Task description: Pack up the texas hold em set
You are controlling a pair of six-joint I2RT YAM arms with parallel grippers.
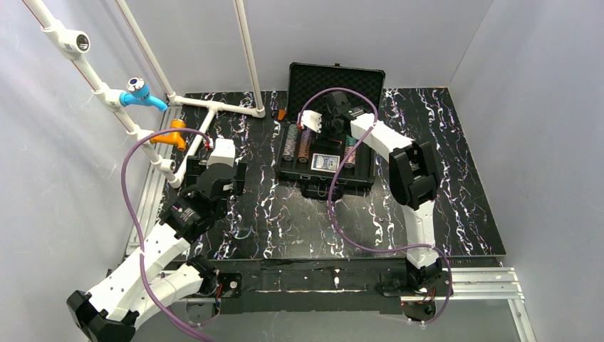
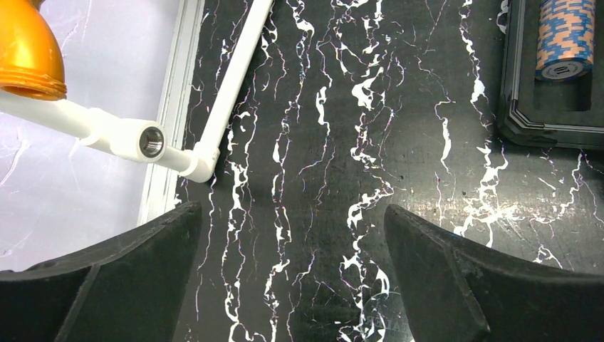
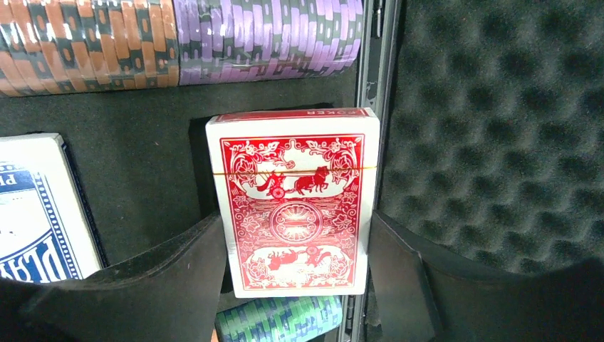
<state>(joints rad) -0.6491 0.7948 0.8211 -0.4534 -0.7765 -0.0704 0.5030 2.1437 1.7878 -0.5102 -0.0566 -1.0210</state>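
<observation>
The black briefcase [image 1: 313, 187] lies open at the back of the table, its egg-crate foam lid [image 1: 335, 75] upright. My right gripper [image 3: 295, 228] is shut on the red-backed card deck [image 3: 293, 206], one finger on each long side, over a foam recess beside the hinge. The blue-backed deck [image 3: 35, 214] sits in its slot nearer the case's handle. Rows of striped poker chips lie around: orange [image 3: 85, 43], purple [image 3: 267, 35] and green [image 3: 285, 317]. My left gripper [image 2: 292, 210] hangs open over bare marbled table, left of the case [image 2: 548, 132].
A white pipe frame [image 2: 228, 92] with an orange fitting [image 2: 25, 50] and a blue one [image 1: 139, 92] stands at the table's left edge. A clear dealer disc [image 2: 381, 324] lies by my left gripper's right finger. A purple cable [image 1: 342, 221] loops across the table.
</observation>
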